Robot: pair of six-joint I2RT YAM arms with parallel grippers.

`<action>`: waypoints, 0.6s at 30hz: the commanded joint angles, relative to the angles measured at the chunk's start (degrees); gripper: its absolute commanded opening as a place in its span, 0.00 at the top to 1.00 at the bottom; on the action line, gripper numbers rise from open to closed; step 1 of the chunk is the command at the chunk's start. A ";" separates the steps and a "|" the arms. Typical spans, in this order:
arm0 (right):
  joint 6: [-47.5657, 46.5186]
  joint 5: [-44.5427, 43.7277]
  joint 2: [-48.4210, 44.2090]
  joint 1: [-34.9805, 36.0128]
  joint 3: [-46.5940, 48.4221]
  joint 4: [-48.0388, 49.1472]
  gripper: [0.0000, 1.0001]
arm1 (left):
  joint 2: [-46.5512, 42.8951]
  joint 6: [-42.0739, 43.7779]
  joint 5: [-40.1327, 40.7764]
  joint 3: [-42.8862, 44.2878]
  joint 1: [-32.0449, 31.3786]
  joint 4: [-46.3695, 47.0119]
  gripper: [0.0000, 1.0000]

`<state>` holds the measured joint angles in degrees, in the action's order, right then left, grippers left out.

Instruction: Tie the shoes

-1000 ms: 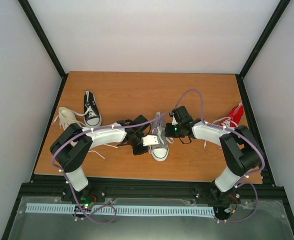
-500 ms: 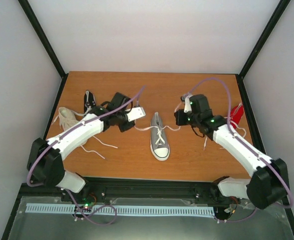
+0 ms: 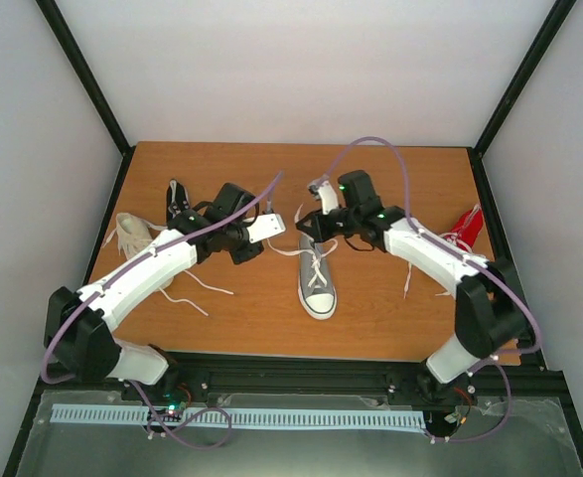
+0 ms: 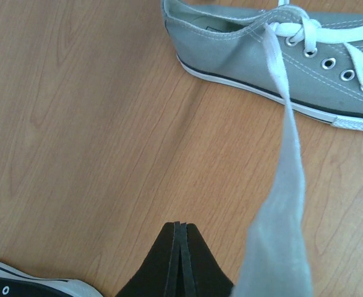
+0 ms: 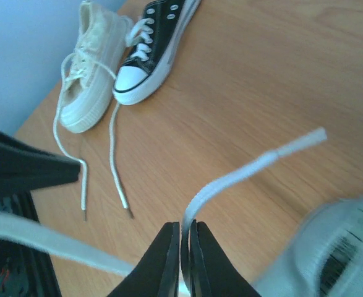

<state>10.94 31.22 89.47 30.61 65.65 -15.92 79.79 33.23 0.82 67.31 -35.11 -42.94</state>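
Right gripper (image 5: 181, 230) has swung left across the grey sneaker (image 3: 316, 280), jaws clamped on the lace end (image 5: 249, 170). Left gripper (image 4: 180, 228) stays left of the shoe, jaws together, taut lace strand (image 4: 287, 148) just right of them, pinch unclear. Laces probably being crossed for the knot.

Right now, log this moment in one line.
left gripper shut on lace strand | right gripper shut on lace end | grey shoe untied
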 commanded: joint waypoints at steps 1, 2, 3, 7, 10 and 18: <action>-1.05 2.24 5.17 4.67 6.86 0.55 0.88 | -1.36 0.19 -1.18 0.20 -0.13 -1.32 0.99; -1.35 2.38 6.26 5.21 7.64 -0.25 0.79 | -1.38 0.09 -1.15 0.08 -0.13 -1.28 0.99; -1.48 2.82 6.74 5.31 7.95 -0.69 0.71 | -1.23 0.01 -1.19 -0.09 -0.13 -1.27 0.99; -3.07 1.46 4.57 5.19 6.47 -1.57 0.45 | -1.47 0.17 -1.09 -0.67 -0.13 -0.82 0.99; -4.89 1.43 1.31 4.13 4.79 -2.36 0.40 | -0.94 0.25 -1.07 -0.12 -0.13 -0.66 0.99; -12.96 12.61 -4.22 1.67 -1.33 0.44 0.39 | 5.05 -0.10 -0.94 5.11 -0.05 0.82 0.99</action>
<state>3.81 36.82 86.08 32.53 66.00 -17.21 82.04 33.23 0.23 67.72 -35.14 -43.35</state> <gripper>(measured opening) 0.606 0.024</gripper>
